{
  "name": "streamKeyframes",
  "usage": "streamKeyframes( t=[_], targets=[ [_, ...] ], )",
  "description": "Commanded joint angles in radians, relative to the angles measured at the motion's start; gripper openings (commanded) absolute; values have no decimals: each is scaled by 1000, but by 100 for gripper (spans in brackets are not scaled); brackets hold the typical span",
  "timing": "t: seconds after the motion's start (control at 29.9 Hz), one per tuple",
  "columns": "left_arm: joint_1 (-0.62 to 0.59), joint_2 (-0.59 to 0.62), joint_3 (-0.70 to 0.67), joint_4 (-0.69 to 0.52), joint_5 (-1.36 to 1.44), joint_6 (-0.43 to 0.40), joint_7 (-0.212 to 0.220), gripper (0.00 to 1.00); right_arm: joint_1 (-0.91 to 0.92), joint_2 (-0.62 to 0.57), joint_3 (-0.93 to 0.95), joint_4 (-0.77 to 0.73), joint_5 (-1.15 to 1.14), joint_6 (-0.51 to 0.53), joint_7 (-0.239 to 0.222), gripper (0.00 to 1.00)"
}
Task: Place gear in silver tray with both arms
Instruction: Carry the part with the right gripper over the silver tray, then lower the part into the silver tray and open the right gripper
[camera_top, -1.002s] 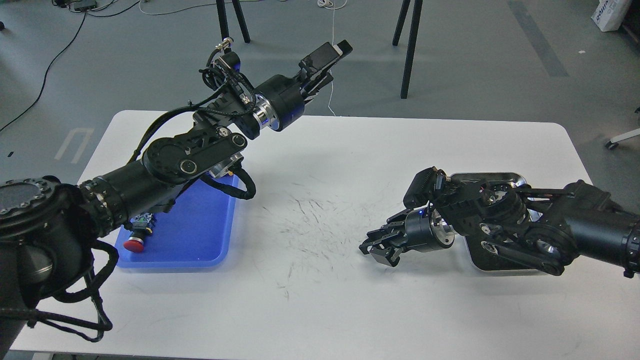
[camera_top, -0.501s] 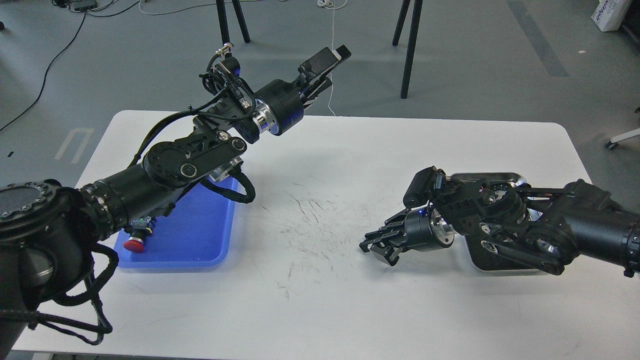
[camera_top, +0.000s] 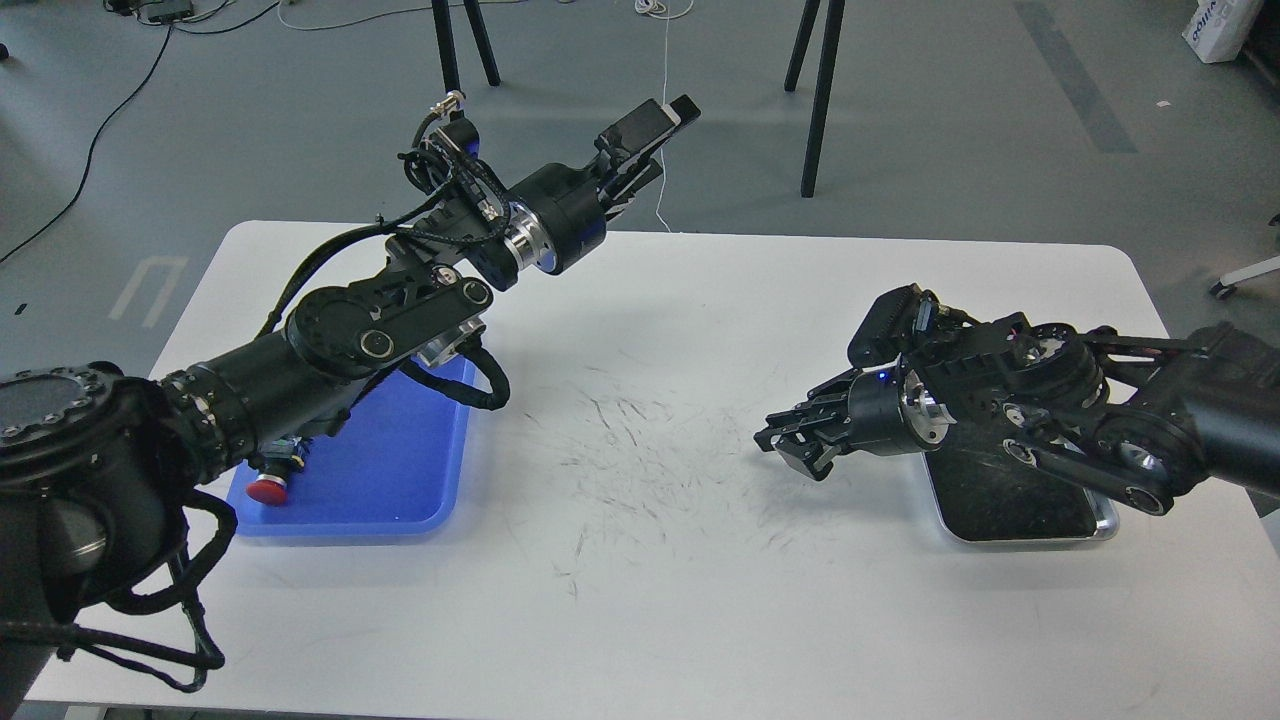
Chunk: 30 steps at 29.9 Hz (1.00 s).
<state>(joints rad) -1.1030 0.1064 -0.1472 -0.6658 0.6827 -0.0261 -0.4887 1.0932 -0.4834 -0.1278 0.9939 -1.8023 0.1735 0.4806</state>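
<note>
The silver tray (camera_top: 1040, 510) lies at the right of the white table, mostly covered by my right arm. My right gripper (camera_top: 795, 445) hovers just left of the tray and points left. It is dark, and I cannot tell whether its fingers hold anything. My left arm reaches up from the lower left. Its gripper (camera_top: 660, 115) is raised high over the table's far edge and points up and right. Its fingers are wide open, with nothing visible between them. I cannot make out a gear anywhere.
A blue plastic tray (camera_top: 400, 480) lies at the left under my left arm, with a small red-capped part (camera_top: 268, 487) at its front left. Black stand legs (camera_top: 820, 100) stand on the floor beyond the table. The tabletop (camera_top: 640, 480) is scuffed in the middle.
My right gripper has lifted and drawn back to the right, toward the silver tray, uncovering the tray's front part. My left arm has barely moved.
</note>
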Motion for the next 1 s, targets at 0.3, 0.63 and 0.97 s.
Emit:
streamKeyframes(
  t=[0.3,0.63,0.97],
  targets=[
    [8,-10,2,25,1,0,0,100,-4,-187,1,-29,1,-3,4,19],
    [29,-16,5,26,3,0,0,100,-21,-290,-10,-26,1,-2,8,19],
    [38,-25,5,29,3,12,0,100,-75,-323,-18,-28,0,6,8,20]
  ],
)
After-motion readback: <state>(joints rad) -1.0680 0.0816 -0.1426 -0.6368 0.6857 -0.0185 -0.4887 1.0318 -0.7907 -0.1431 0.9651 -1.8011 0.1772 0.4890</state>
